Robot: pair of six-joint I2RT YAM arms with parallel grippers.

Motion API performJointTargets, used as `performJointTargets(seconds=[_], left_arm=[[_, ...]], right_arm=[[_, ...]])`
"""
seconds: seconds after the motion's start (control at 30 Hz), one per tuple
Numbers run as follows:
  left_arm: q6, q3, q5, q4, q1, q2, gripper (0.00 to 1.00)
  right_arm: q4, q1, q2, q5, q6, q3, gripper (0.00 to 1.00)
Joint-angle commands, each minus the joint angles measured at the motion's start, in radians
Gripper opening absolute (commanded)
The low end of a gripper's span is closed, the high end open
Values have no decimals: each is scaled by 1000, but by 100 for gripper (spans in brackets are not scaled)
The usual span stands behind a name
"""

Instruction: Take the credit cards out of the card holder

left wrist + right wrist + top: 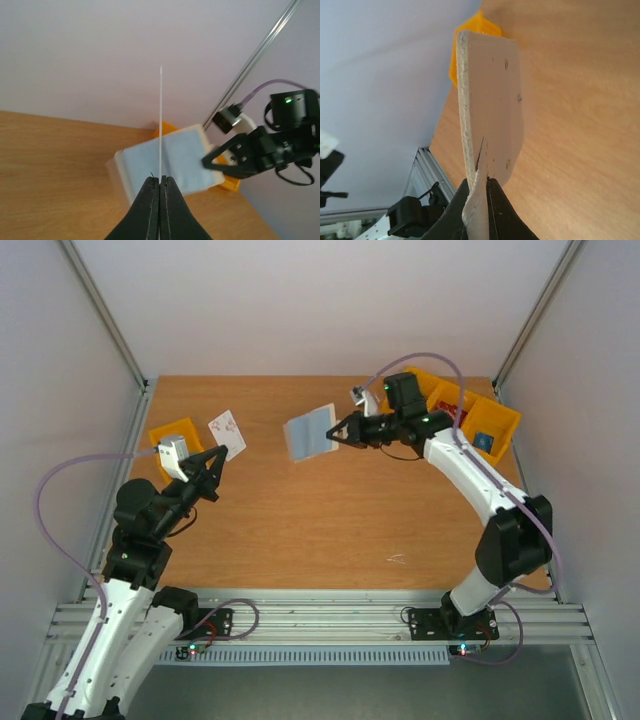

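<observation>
My right gripper (336,434) is shut on one edge of the card holder (309,432) and holds it above the table's far middle, its pale blue inside facing the left arm. The right wrist view shows the holder's beige outside (492,100) pinched in that gripper (482,182). My left gripper (217,454) is shut on a whitish credit card (227,433) with red markings, held up at the far left. Seen from the left wrist, this card (160,125) stands edge-on as a thin white line rising from the shut gripper (160,177), apart from the holder (180,160) beyond it.
A yellow bin (172,436) sits just behind the left gripper at the table's left edge. More yellow bins (492,426) with red and blue items stand at the far right. The wooden table (330,530) is bounded by metal rails and pale walls.
</observation>
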Motion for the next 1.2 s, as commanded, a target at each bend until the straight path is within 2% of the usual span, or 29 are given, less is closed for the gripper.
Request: performJointTargets(seconds=[0.0, 0.13, 0.23, 0.47, 0.5, 0.67, 0.73, 0.83, 0.9, 0.97, 1.07, 1.17], left_arm=[[1, -18, -26, 21, 6, -8, 0], [-2, -15, -11, 25, 6, -6, 0], [-6, -12, 0, 27, 6, -5, 0], [-6, -14, 5, 26, 7, -8, 0], [-4, -15, 6, 27, 7, -8, 0], [-5, -19, 17, 27, 8, -10, 0], [1, -21, 41, 26, 7, -11, 0], [16, -27, 81, 32, 7, -10, 0], [3, -32, 91, 41, 7, -7, 0], [-12, -36, 103, 68, 7, -5, 0], [-43, -42, 153, 117, 7, 4, 0], [-88, -50, 253, 195, 7, 14, 0]], right_arm=[[84, 61, 102, 28, 174, -57, 1], [248, 129, 218, -78, 297, -82, 1], [330, 133, 284, -116, 382, -108, 1], [236, 69, 353, -58, 394, -210, 2], [232, 55, 346, -51, 397, -245, 5], [99, -1, 265, 69, 328, -308, 50], [40, -26, 196, 155, 294, -321, 60], [-31, -54, 86, 274, 235, -303, 66], [-103, -56, 23, 373, 160, -246, 69], [-147, -56, -34, 399, 78, -168, 70], [-137, -52, -93, 287, -74, -96, 68], [-67, -18, -129, 36, -164, -48, 66]])
